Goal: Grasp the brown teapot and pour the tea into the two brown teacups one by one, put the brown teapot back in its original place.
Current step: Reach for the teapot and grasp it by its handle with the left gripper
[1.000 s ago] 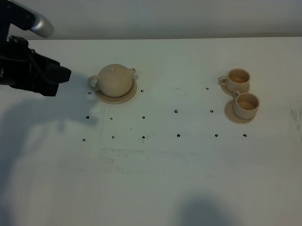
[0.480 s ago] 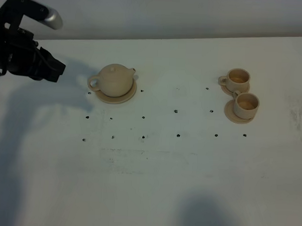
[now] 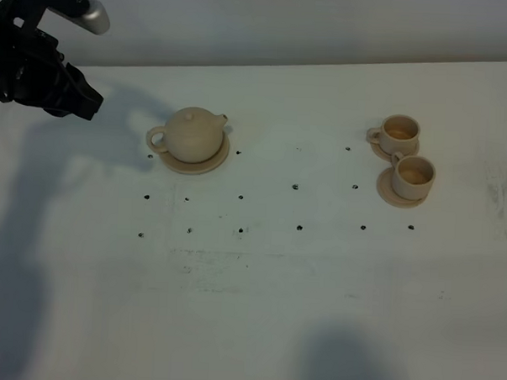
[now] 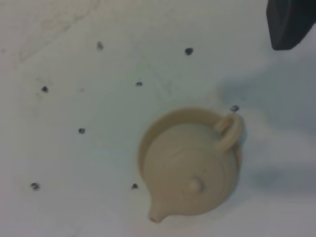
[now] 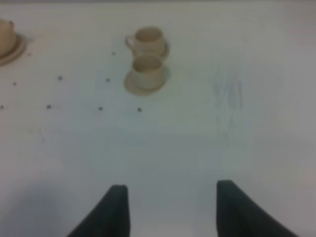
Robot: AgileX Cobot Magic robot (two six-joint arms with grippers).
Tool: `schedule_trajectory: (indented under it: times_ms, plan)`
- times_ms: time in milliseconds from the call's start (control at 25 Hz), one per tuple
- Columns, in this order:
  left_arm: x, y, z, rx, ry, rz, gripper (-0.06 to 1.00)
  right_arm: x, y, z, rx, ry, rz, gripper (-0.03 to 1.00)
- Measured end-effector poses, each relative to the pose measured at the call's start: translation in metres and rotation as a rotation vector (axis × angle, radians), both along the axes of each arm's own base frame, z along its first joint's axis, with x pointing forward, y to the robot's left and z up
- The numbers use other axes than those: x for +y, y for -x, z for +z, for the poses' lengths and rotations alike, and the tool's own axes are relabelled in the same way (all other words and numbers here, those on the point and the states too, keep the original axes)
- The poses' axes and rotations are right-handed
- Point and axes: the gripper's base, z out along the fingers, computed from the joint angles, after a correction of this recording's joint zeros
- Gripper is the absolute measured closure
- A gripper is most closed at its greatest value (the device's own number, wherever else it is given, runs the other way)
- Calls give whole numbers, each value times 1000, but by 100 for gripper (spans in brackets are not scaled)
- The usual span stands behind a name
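The brown teapot stands upright on its wide tan saucer, the original place, left of the table's middle. Nothing touches it. The left wrist view looks down on the teapot, its loop handle towards a dark fingertip in the corner. My left gripper hangs high at the far left, well apart from the pot; its jaws show only in part. The two brown teacups sit on small saucers at the right. My right gripper is open and empty, short of the teacups.
Small black dots mark the white table between the teapot and the cups. A scuffed patch lies at the right edge. A pale wall runs behind the table's far edge.
The left arm has drawn back up and to the left, away from the teapot. Teapot, cups and saucers have not moved.
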Motion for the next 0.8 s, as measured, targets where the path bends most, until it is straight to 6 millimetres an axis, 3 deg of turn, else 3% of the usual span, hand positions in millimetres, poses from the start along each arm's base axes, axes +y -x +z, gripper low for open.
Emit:
schedule_trajectory:
  times_ms: [240,480,800]
  plan:
    - [3,-9,-4,4,-37,-4,64,-1,-1,-2,9,-2,-9,57]
    - [3,-17,-22,66,-52,-14,64,0,-1,-2,10,-11,-9,57]
    - [0,-17,-28,93,-58,-29,64,0,-1,-2,10,-14,-11,57]
